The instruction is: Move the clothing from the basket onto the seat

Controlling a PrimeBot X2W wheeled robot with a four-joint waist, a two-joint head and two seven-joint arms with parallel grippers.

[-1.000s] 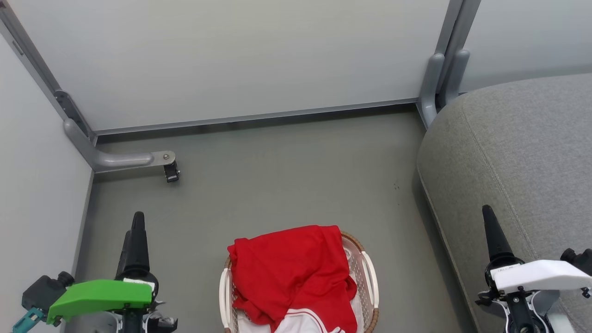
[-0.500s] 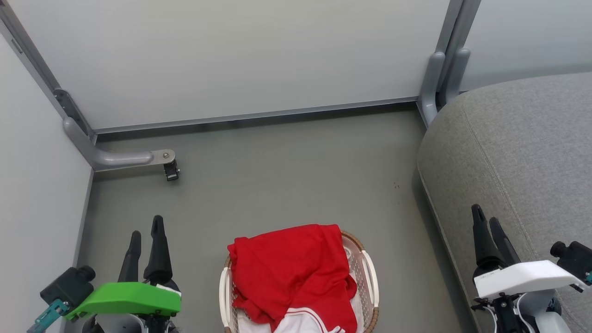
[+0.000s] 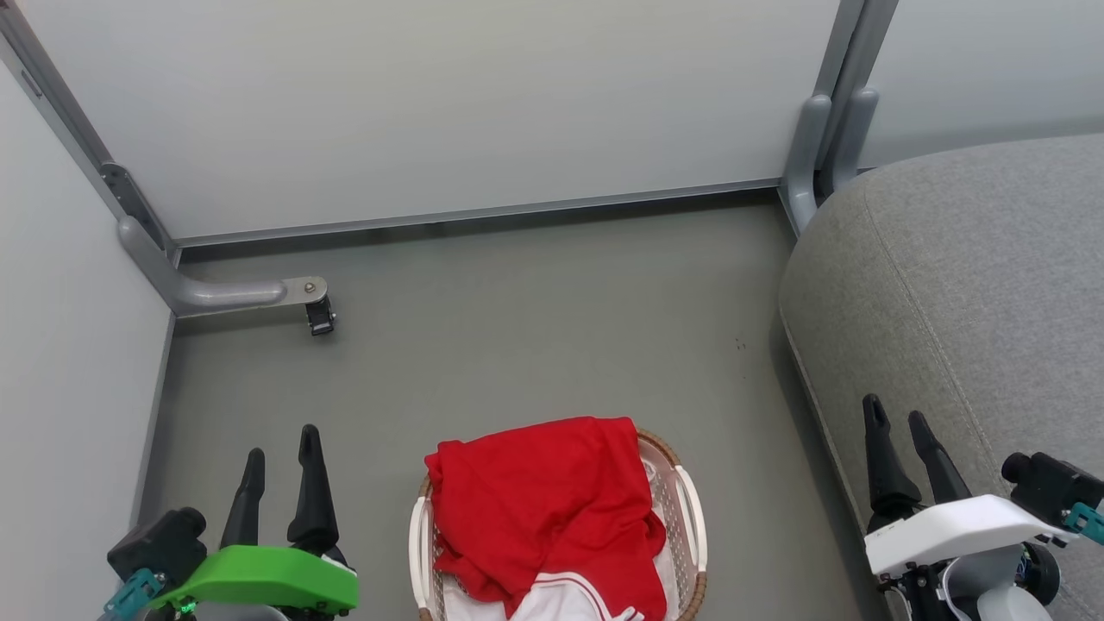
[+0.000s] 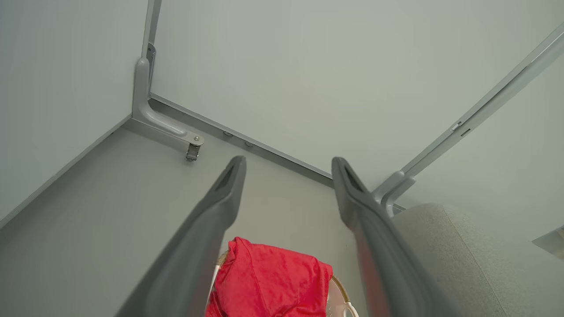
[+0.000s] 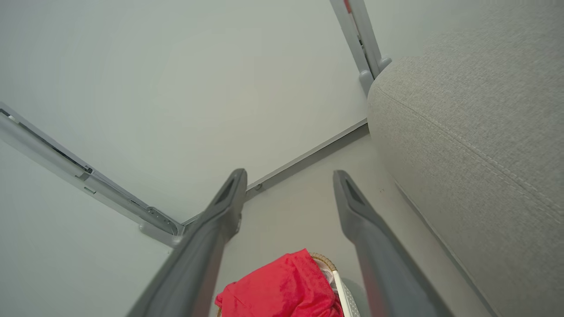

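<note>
While the left gripper (image 3: 282, 441) and the right gripper (image 3: 893, 409) are hanging spread and empty in the lower corners of the head view, the clothing (image 3: 543, 500) is lying heaped in the basket (image 3: 693, 509) at bottom centre.
The red fabric is draping over the basket's upper-left rim, with white striped trim showing at the frame's bottom edge. Bare floor (image 3: 535, 328) is separating the left gripper from the basket's left handle. The right gripper is hovering over the near edge of the seat (image 3: 975, 293), which is taking up the right side of the frame, apart from the basket. In both wrist views the clothing is showing low between the parted fingers, untouched.
</note>
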